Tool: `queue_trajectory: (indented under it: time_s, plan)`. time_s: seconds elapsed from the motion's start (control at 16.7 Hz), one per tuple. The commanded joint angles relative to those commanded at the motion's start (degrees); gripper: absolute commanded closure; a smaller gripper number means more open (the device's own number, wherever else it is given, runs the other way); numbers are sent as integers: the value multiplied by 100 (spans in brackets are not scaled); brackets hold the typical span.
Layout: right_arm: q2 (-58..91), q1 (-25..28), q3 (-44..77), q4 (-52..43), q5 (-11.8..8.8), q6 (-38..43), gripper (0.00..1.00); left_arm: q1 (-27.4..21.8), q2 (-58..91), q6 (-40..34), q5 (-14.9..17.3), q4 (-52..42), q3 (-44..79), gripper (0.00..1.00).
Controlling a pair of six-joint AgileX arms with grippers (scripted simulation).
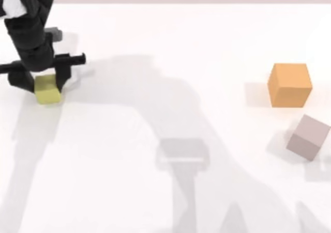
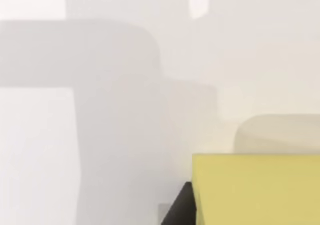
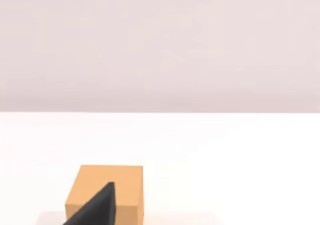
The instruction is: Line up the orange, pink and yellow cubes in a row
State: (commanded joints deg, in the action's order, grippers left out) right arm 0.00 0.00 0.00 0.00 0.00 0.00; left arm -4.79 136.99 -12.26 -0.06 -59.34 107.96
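The small yellow cube [image 1: 47,92] is at the table's far left, between the fingers of my left gripper [image 1: 44,83], which is shut on it. In the left wrist view the yellow cube [image 2: 255,190] fills the near corner, with one dark finger [image 2: 180,210] pressed against its side. The large orange cube [image 1: 289,84] stands at the right, and the tilted pink cube [image 1: 309,137] lies just in front of it. My right gripper [image 3: 165,222] is out of the top view. It stands open and empty, facing the orange cube [image 3: 127,190] from a short way off.
The white table [image 1: 165,46] stretches between the yellow cube on the left and the other two cubes on the right. Its far edge [image 1: 165,3] meets a pale wall. Only grey arm shadows cross the middle.
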Motion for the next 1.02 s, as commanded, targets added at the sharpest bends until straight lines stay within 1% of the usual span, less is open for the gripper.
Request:
queue_trajectory:
  time_s: [0.12, 0.42, 0.78, 0.9, 1.02]
  plan:
    - [0, 0, 0, 0, 0, 0, 0, 11, -33, 4, -3, -218, 206, 100]
    - [0, 0, 0, 0, 0, 0, 0, 99, -238, -15, -4, -1266, 990, 100]
    - [0, 0, 0, 0, 0, 0, 0, 65, -260, -16, -7, -1364, 1087, 100]
    - [0, 0, 0, 0, 0, 0, 0, -135, -203, -199, -11, -1426, 1193, 100]
    - [0, 0, 0, 0, 0, 0, 0, -576, -100, -586, -20, -1544, 1393, 100]
